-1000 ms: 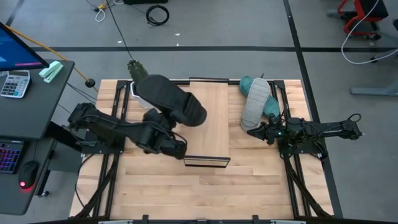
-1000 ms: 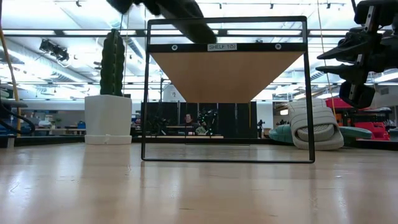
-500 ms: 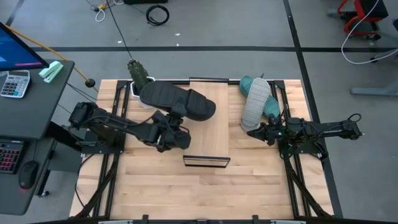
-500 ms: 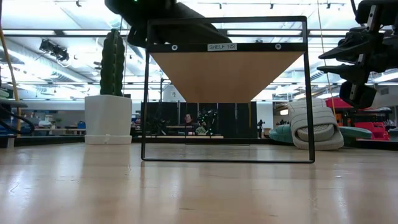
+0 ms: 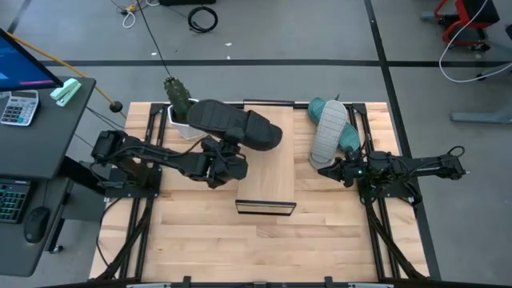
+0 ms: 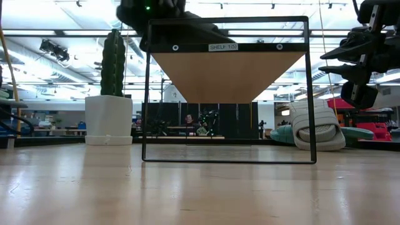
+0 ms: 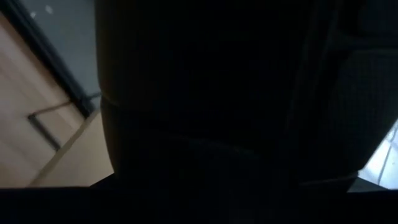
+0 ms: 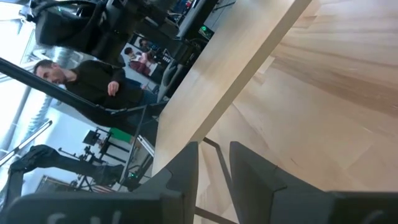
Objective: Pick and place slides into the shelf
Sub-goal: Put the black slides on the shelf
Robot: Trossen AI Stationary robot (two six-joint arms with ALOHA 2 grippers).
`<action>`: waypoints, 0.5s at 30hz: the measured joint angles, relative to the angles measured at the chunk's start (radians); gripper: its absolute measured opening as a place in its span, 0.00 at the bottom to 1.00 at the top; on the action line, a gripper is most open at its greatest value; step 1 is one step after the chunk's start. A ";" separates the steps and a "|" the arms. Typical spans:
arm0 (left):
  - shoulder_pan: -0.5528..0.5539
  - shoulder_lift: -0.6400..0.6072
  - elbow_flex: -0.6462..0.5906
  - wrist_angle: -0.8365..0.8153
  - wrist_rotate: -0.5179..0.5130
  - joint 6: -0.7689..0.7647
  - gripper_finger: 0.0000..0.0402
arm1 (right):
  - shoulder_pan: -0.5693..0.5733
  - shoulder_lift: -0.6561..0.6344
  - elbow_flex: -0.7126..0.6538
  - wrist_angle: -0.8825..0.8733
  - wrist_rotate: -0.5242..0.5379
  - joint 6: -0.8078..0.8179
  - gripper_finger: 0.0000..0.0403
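2 dark, jointed arms (image 5: 152,160) (small green lights glowing) with blocky black fingers (image 8: 186,171).

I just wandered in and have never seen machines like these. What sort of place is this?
Most likely a robotics lab or workshop. Two dark robot arms work at a slatted wooden table on a taped concrete floor, a desk with a calculator stands beside it, and cables trail across the floor.

From overhead I look straight down on the whole table (image 5: 200,240) and both my arms. The low camera sits at tabletop height, facing the shelf (image 6: 228,75) end-on; both views share it. My left wrist camera is pressed dark against the black slide (image 7: 236,112); my right wrist camera looks along the shelf's edge.
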 joint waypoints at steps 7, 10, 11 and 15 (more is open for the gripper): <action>0.065 0.078 0.000 0.552 0.143 0.489 0.59 | 0.000 0.011 0.000 -0.003 0.000 0.001 0.24; 0.113 0.100 0.000 0.700 0.190 0.569 0.59 | 0.000 0.015 0.000 -0.005 -0.001 0.003 0.24; 0.127 0.107 0.000 0.725 0.217 0.571 0.59 | 0.000 0.014 0.000 -0.004 0.000 0.003 0.24; 0.178 0.147 0.000 0.823 0.256 0.509 0.60 | 0.000 0.014 0.000 -0.005 0.000 0.003 0.24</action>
